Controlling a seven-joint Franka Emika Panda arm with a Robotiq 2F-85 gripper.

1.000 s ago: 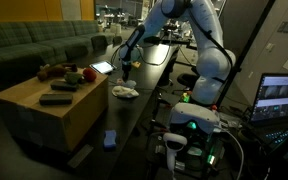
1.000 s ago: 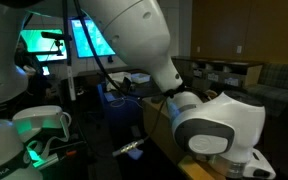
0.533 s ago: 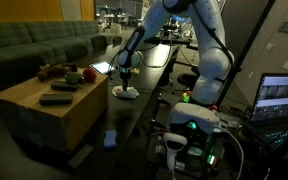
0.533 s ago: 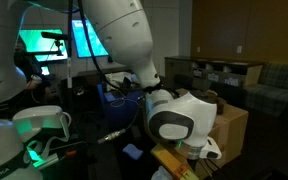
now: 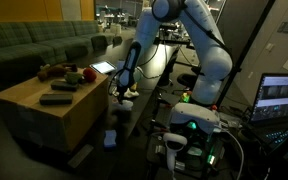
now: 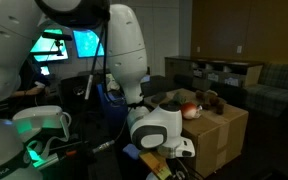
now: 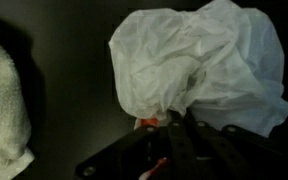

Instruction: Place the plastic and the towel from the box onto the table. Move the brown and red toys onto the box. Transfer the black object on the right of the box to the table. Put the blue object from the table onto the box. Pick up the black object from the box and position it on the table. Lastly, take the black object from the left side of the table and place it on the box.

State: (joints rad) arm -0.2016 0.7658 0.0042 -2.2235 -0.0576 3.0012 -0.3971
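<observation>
My gripper (image 5: 115, 97) hangs low over the dark table (image 5: 144, 100), right beside the tan box (image 5: 44, 115). Its jaws are shut on the crumpled white plastic. In the wrist view the shut gripper (image 7: 174, 128) holds the crumpled white plastic (image 7: 199, 60), with the white towel (image 7: 2, 100) to its left. The brown toy (image 5: 46, 71) and red toy (image 5: 88, 74) sit on the box top, also seen as the red toy (image 6: 192, 110) and brown toy (image 6: 210, 99). Two flat black objects (image 5: 56, 98) lie on the box. The pale-blue object (image 5: 110, 139) lies on the table.
A lit tablet (image 5: 102, 67) rests further along the table. A green sofa (image 5: 24, 45) stands behind the box. The robot base with green lights (image 5: 189, 125) and a laptop (image 5: 284, 100) are nearby, and monitors (image 6: 74, 45) glow in the background.
The arm has swung along the table toward the box's near corner and dropped lower with the plastic. The jaws have stayed shut.
</observation>
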